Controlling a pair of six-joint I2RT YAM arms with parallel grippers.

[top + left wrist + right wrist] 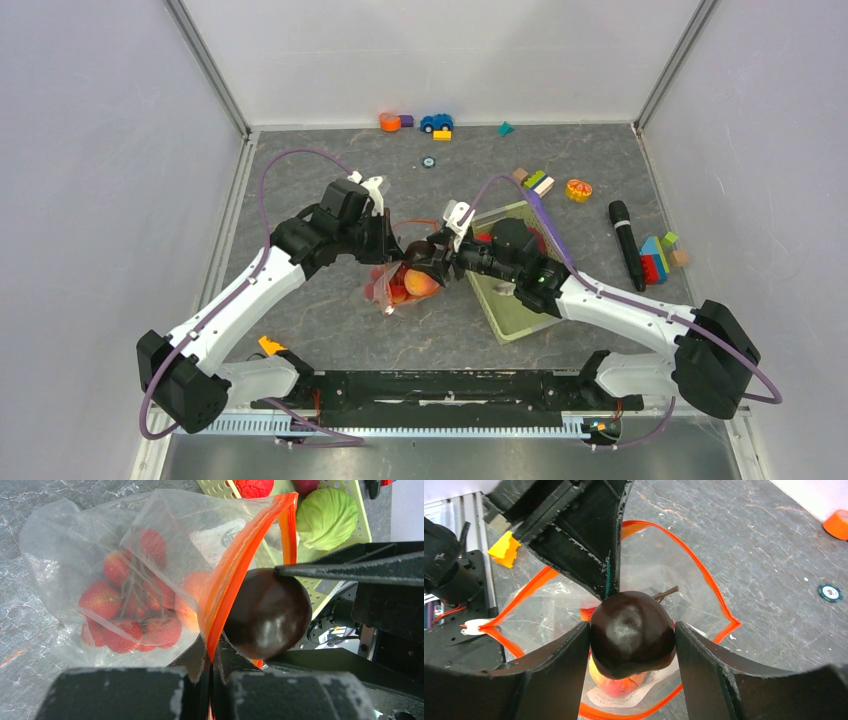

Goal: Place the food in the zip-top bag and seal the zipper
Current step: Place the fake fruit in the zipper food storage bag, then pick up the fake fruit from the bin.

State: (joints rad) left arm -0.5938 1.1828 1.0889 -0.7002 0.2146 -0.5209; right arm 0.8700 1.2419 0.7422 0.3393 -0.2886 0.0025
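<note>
The clear zip-top bag (75, 545) lies mid-table with its mouth held open. My left gripper (211, 655) is shut on the red-orange zipper (240, 565) at the mouth's rim. My right gripper (631, 627) holds a dark plum (631, 632) between its fingers right at the open mouth; the same plum (267, 612) shows against the strip in the left wrist view. Inside the bag lie a bunch of red lychees (100, 600) and a peach (616, 682). A green cabbage (327, 517) rests on the pale green basket (357, 510).
The basket (505, 310) sits under my right arm. A black microphone (625, 240), coloured blocks (655, 258), an orange slice (578, 190) and a toy car (436, 122) lie to the right and at the back. A yellow block (270, 345) is near the left base.
</note>
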